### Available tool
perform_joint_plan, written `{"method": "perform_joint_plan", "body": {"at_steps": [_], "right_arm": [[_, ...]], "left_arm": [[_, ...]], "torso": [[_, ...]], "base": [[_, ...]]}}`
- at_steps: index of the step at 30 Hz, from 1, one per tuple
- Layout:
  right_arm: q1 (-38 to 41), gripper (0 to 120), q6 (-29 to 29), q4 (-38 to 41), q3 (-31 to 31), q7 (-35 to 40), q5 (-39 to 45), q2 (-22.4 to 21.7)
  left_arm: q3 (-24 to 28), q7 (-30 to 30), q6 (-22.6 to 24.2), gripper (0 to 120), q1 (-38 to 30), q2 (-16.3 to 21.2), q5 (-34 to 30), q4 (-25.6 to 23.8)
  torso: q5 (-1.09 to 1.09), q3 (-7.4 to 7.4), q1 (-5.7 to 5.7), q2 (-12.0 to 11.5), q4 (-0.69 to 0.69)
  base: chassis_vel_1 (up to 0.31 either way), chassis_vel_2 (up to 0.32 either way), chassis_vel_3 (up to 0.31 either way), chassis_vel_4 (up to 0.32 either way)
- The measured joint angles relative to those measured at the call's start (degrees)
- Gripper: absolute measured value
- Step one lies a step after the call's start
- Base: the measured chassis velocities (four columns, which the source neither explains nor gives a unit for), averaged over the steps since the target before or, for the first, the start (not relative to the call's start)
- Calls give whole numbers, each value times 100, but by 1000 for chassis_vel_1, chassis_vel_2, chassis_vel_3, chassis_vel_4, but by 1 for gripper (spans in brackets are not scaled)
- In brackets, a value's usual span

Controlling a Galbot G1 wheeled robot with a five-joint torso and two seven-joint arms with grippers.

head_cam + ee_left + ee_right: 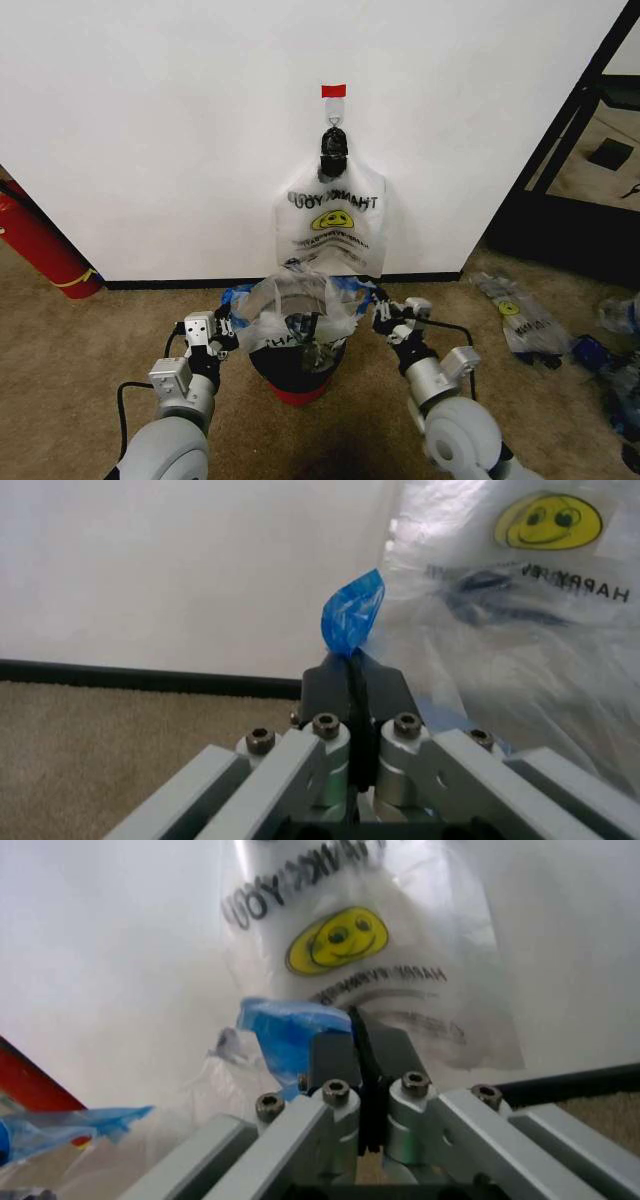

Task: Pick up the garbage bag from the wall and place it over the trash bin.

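Garbage bag (300,305), see-through with blue printed parts, is stretched open over the mouth of the trash bin (296,372), which stands on the brown carpet (80,380) directly in front of the robot. Left gripper (226,327) sits at the bin's left side, level with the rim; in the left wrist view its fingers (330,686) are pressed together on a blue fold of the bag edge, which stands up above the fingertips. Right gripper (382,312) sits at the bin's right side, likewise at rim level; in the right wrist view its fingers (392,1050) are closed on the bag film, with a blue fold just beside them. Bag edges hang slightly over the rim on both sides, and the bin's red bottom rim shows below the black mesh. Open carpet lies to either side of both arms. Behind the bin, close to it, rises the wall (150,130) with its black baseboard (170,283). A whitish "THANK YOU" smiley bag (332,225) hangs flat on the wall from a dark hook (333,143), beneath a red tape strip (333,91); its lower edge reaches down near the stretched bag. At far left a red fire extinguisher (35,240) leans at the wall. At right, flat clear bags (520,318) lie on the floor, well apart from the bin.
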Motion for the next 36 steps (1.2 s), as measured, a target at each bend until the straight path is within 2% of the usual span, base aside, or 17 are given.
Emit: {"method": "perform_joint_plan", "body": {"at_steps": [3, 13, 18, 24, 32, 36], "right_arm": [[-37, 0, 38, -133, -75, -38, -112, 91], [-10, 0, 94, -569, -392, 51, -470, 496], [-284, 0, -45, -568, -427, 225, -677, 513], [-941, 0, -220, -362, -272, 290, -929, 421], [-1011, 0, -394, -561, -132, 382, -1012, 403], [-946, 0, -385, -715, -141, 407, -988, 439]], "left_arm": [[2, -5, 34, 0, 22, 9, -95, 68], [-25, 62, -119, 0, 172, 32, 34, 744], [-101, 60, -211, 0, 540, 104, 106, 698], [-66, 37, -390, 0, 1295, 84, 499, 374], [-99, 6, -422, 0, 1249, 198, 524, 623], [-95, 1, -406, 0, 1343, 177, 541, 588]], "torso": [[0, 0, 0, 0, 0], [-1, 1, 0, 0, 2], [-1, 0, 0, 0, 1], [0, 0, -1, 0, 0], [0, 0, 0, 0, 0], [0, 0, 0, 0, 1]], "base": [[0, 0, 0, 0], [0, 0, 0, 0], [0, 0, 0, 0], [0, 0, 0, 0], [0, 0, 0, 0], [0, 0, 0, 0]]}}
